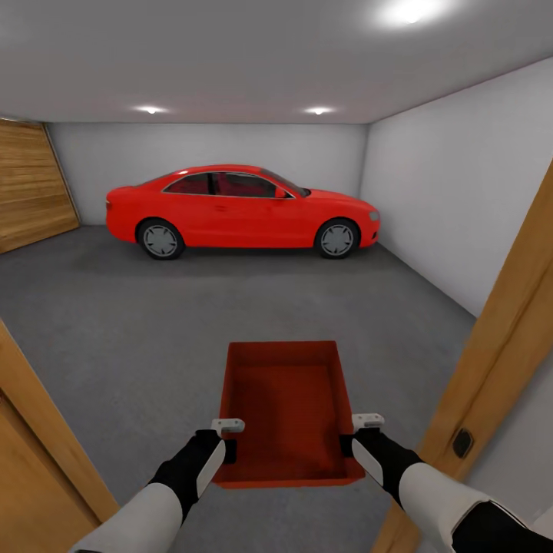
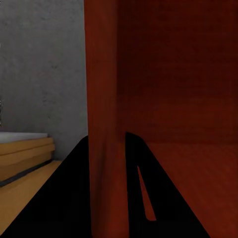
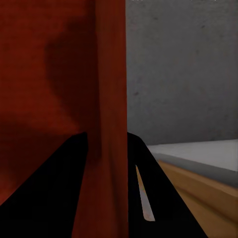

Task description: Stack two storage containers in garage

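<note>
Red-orange rectangular open-top plastic bin [image 1: 286, 411] at lower centre of head view, above dark grey concrete floor [image 1: 115, 322]. Left gripper [image 1: 224, 438] and right gripper [image 1: 355, 435] each pinch side wall between closed fingers. Red car [image 1: 242, 211] upper centre.

A home garage is shown — a red car [image 1: 242, 209] is parked side-on against the pale grey back wall [image 1: 207, 146], on a dark grey concrete floor [image 1: 153, 322]. A wood-panelled door [image 1: 31, 184] (at the left) and recessed ceiling lights [image 1: 318, 110] are seen.
</note>
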### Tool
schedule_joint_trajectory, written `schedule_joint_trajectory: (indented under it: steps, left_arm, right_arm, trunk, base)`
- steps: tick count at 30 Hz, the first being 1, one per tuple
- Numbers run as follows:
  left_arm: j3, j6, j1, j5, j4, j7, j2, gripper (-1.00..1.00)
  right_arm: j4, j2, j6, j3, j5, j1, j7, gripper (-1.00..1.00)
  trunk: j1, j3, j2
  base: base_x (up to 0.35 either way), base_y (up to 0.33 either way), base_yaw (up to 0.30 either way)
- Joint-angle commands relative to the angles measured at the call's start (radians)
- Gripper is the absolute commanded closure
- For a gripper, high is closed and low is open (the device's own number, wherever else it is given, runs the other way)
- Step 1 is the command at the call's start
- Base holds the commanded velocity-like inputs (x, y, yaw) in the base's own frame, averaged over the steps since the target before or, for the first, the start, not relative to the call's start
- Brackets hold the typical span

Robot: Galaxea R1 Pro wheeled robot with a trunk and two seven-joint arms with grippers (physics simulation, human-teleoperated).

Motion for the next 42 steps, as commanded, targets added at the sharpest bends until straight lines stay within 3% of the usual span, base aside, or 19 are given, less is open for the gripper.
schedule_joint_trajectory:
  steps: [1, 18, 42]
  left_arm:
    - [-0.012, 0.012, 0.000, -0.017, 0.012, 0.023, 0.005, 1.00]
    - [-0.012, 0.011, 0.000, -0.017, 0.012, 0.023, 0.005, 1.00]
    - [-0.012, 0.009, 0.000, -0.015, 0.012, 0.023, 0.005, 1.00]
  right_arm:
    - [-0.029, -0.001, 0.001, 0.019, -0.014, -0.002, -0.007, 1.00]
    - [-0.029, -0.001, 0.001, 0.019, -0.014, -0.002, -0.007, 1.00]
    - [-0.029, -0.001, 0.001, 0.019, -0.014, -0.002, -0.007, 1.00]
  trunk:
    - [0.001, -0.002, -0.002]
    - [0.001, -0.002, -0.002]
    - [0.001, -0.002, -0.002]
  base:
    - [0.082, 0.166, 0.000]
    - [0.043, 0.028, 0.000]
    - [0.313, 0.000, 0.000]
